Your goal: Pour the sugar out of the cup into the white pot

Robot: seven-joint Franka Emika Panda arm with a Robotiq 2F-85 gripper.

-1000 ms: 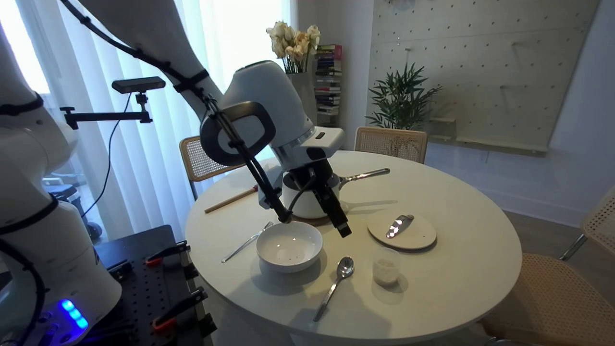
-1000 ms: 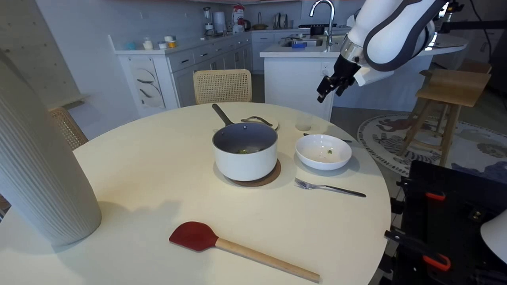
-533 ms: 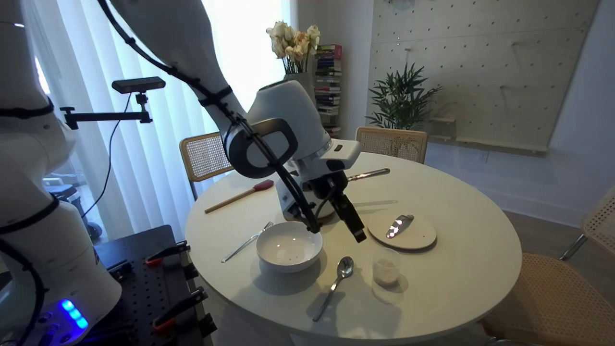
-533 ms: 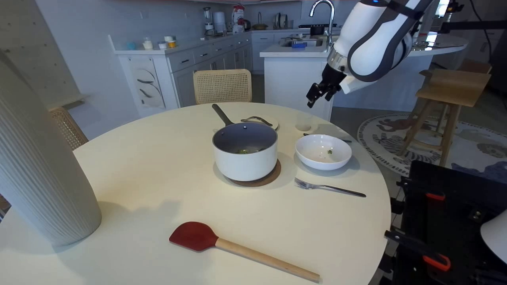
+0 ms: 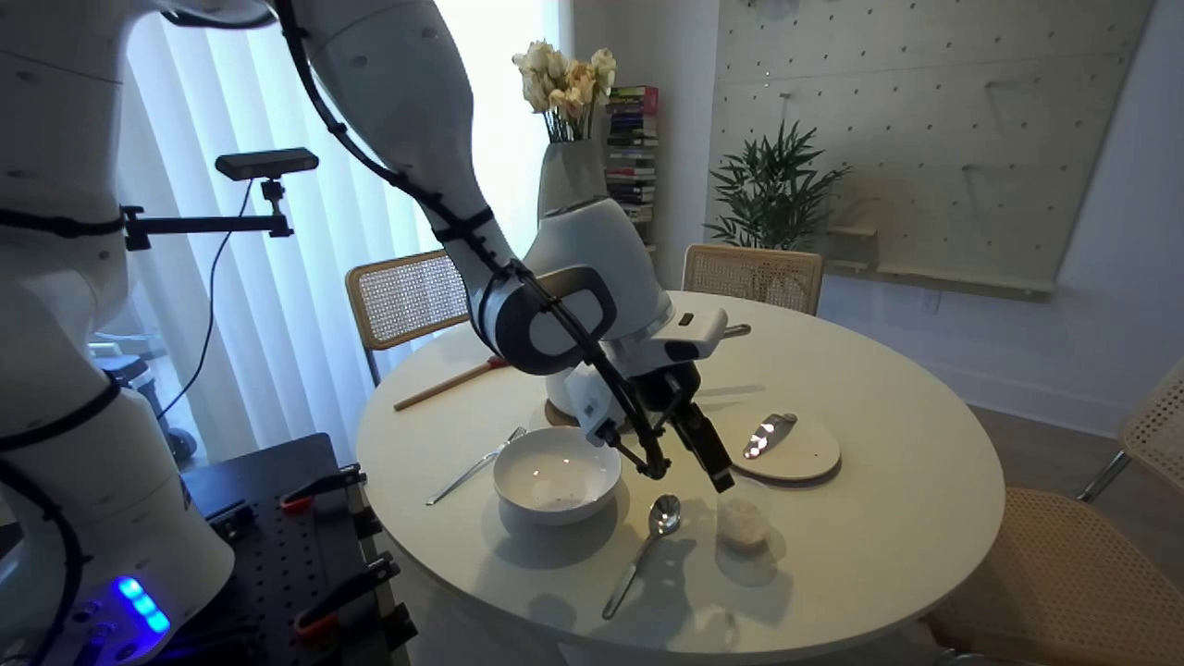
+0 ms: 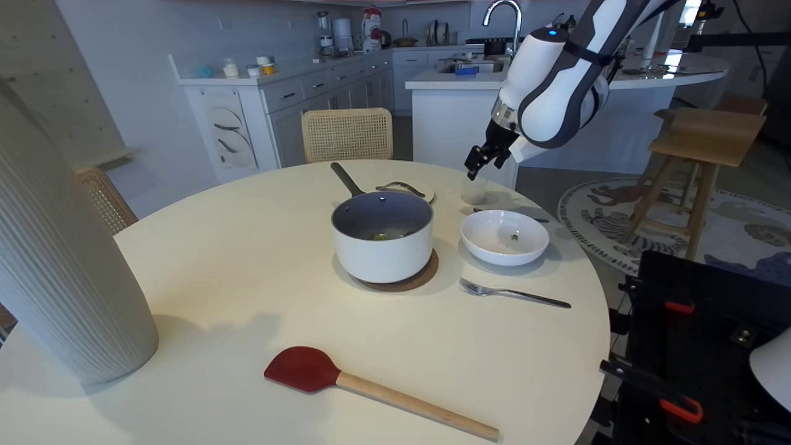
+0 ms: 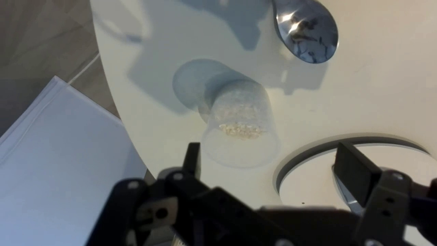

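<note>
The cup (image 7: 218, 150) is see-through and stands upright on the table, with pale sugar grains (image 7: 240, 131) at its bottom. My gripper (image 7: 268, 147) is open, its two black fingers wide apart with nothing held between them. In the wrist view the cup's rim lies just beyond the fingertips, nearer the left one. In an exterior view the gripper (image 5: 689, 474) hangs above the table, up and to one side of the cup (image 5: 743, 527). The white pot (image 6: 383, 256), dark inside with some green bits, sits on a brown trivet; the arm partly hides it in an exterior view.
A spoon (image 5: 663, 518) and a white bowl (image 5: 557, 504) lie near the cup. A round plate (image 5: 814, 453) bears a knife (image 5: 768, 435). A fork (image 6: 516, 295), a red spatula (image 6: 303, 369) and a tall vase (image 6: 68, 266) stand or lie elsewhere on the table.
The arm has come down and across the table, bringing the open gripper closer to the cup. Cup, pot and the other tableware have kept their places.
</note>
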